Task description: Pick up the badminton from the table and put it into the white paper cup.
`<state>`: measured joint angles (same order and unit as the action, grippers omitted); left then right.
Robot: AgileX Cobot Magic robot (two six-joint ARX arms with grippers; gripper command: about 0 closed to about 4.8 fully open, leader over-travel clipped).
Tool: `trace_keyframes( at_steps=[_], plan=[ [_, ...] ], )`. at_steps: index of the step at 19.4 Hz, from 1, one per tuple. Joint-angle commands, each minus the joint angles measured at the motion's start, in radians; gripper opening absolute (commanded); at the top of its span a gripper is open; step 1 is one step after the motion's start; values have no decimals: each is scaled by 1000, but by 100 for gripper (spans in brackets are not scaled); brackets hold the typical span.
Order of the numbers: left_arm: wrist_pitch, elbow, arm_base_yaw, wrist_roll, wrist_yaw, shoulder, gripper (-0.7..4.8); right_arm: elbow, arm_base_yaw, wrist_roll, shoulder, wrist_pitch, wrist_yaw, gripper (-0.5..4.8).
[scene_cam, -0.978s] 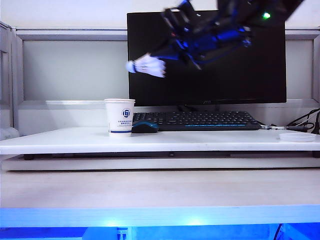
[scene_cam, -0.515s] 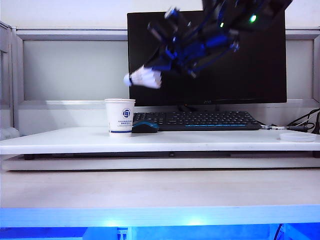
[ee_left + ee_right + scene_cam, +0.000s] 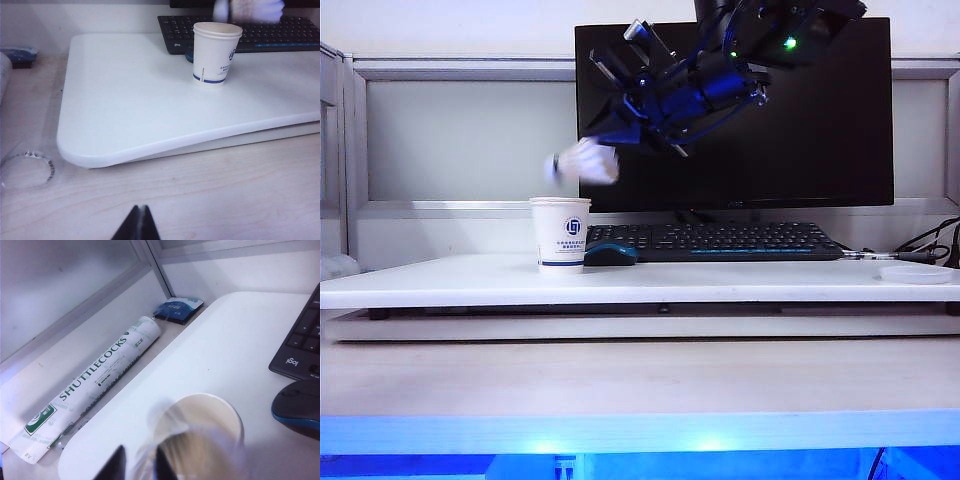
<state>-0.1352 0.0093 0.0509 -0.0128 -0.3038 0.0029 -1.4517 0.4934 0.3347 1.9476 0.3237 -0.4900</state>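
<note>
White feathers blur in the air just above the white paper cup point(image 3: 560, 234). That is the badminton point(image 3: 582, 161), and it looks like it is slipping out of the right gripper point(image 3: 610, 135). A second ago it sat higher and more to the right, in front of the dark monitor point(image 3: 820, 130). Now it is lower and nearly over the cup, with its round tip pointing to 9 o'clock and a little down. The gripper fingers point(image 3: 116, 464) look a bit apart in the right wrist view, but the blur hides whether they pinch the feathers, so I cannot tell. My guess is the drop has begun, and the shuttle should land in the cup if it falls straight.

The badminton has a cream-white skirt, a dark band and a small white tip. It is smeared in every picture. From the right wrist it shows as a pale fuzzy shape over the cup's open mouth.

The cup stands upright on the table point(image 3: 740, 280), near its left end. A blue and black mouse point(image 3: 610, 254) sits just beside it at 3 o'clock, by the keyboard point(image 3: 720, 240).

The left gripper point(image 3: 138, 226) rests low, well apart from the cup, fingers pressed together.
</note>
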Motion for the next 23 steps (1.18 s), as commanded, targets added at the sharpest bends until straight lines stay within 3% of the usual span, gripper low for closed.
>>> trace_keyframes(
  at_steps=[1, 2, 4, 5, 8, 12, 19, 23],
  plan=[
    [-19, -1, 1, 5, -3, 1, -2, -5, 1, -2, -3, 18, -2, 111],
    [-19, -1, 1, 5, -3, 1, -2, -5, 1, -2, -3, 17, -2, 138],
    [-19, -1, 1, 5, -3, 1, -2, -5, 1, -3, -5, 28, -2, 142],
    [-19, -1, 1, 5, -3, 1, -2, -5, -11, -82, -21, 30, 2, 143],
    [-19, -1, 1, 5, -4, 1, -2, -5, -29, -139, -50, 8, 2, -11],
    [-19, -1, 1, 5, -3, 0, -2, -5, -56, -337, -148, -134, 185, -6],
    [-13, -1, 1, 5, 11, 0, -2, 15, -210, -333, -264, -298, 243, -6],
    [3, -1, 2, 5, 24, 0, -2, 225, -307, -335, -455, -229, 296, -6]
  ],
)
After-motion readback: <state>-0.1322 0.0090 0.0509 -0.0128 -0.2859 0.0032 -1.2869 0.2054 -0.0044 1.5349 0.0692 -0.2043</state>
